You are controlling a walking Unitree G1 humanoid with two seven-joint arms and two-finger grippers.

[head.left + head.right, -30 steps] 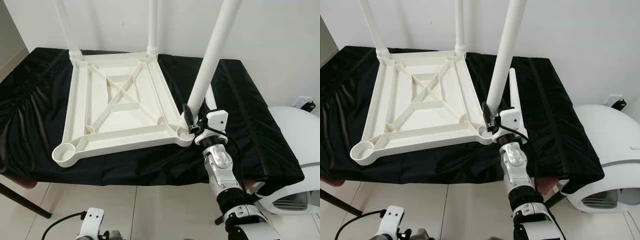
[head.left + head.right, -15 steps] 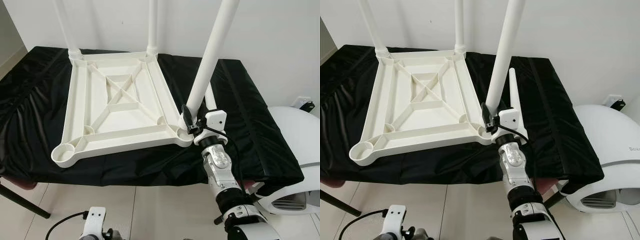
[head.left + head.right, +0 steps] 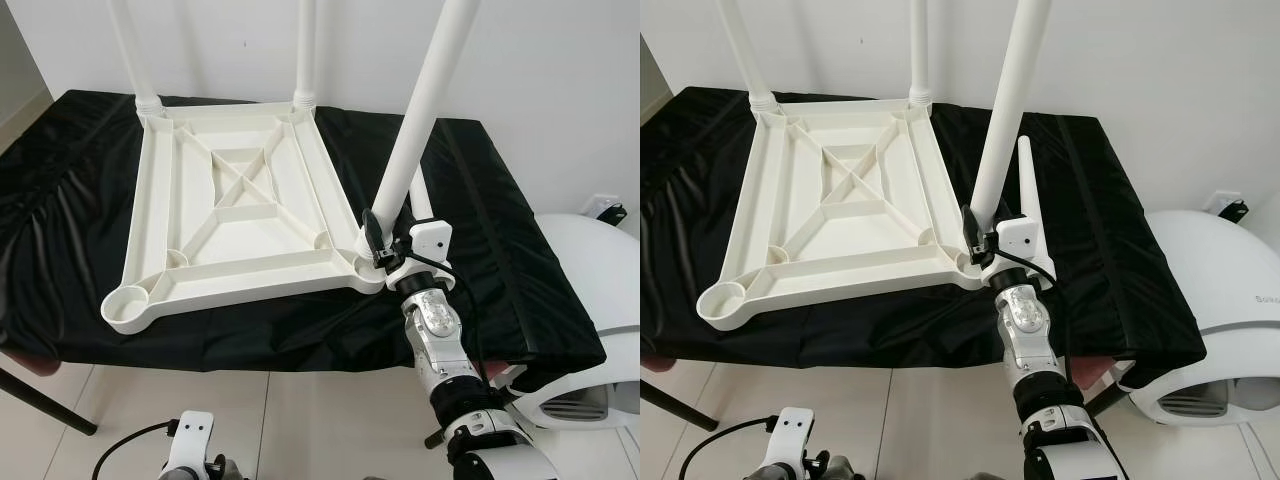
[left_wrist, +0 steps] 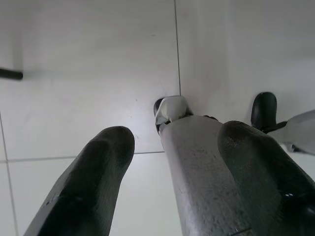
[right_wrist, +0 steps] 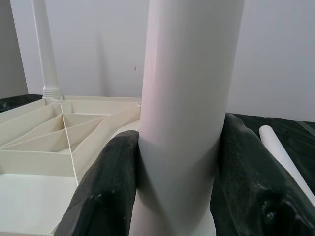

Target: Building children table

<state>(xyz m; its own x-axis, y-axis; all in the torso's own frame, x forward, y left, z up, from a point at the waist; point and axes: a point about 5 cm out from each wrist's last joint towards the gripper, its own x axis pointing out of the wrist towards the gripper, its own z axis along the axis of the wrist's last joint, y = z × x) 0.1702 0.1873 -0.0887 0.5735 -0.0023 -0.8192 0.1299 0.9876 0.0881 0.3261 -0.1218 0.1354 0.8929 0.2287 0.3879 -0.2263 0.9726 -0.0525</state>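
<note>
Table (image 3: 520,250) w/ black cloth carries the whole job. White dome-shaped unit (image 3: 600,300) on the floor (image 3: 300,410), off to the outer side of the R hand, past the table end.

Tabletop (image 3: 240,215) lies upside down on the cloth, ribbed underside up, X-brace in the middle. It sits inboard of the R hand, its near-R corner right at the hand. Two legs (image 3: 305,50) stand upright in the far corner sockets, well beyond the hand. Near-L corner socket (image 3: 128,300) empty, far across from the R hand.

3rd leg (image 3: 420,120) seated at the near-R corner socket, tilted, top leaning away to the R. R hand (image 3: 378,240) clenched on it just above the socket; in the wrist view both fingers (image 5: 106,191) press against the leg's sides, tabletop ribs visible behind. R arm comes up from below the table edge.

4th leg (image 3: 1025,195) lies flat on the cloth just beyond the R hand, beside the tabletop's R edge, partly hidden behind the tilted leg.

L hand (image 4: 172,182) hangs low over the floor tiles, idle, fingers spread apart, holding nothing; a silver-grey robot part sits between them in its wrist view.
</note>
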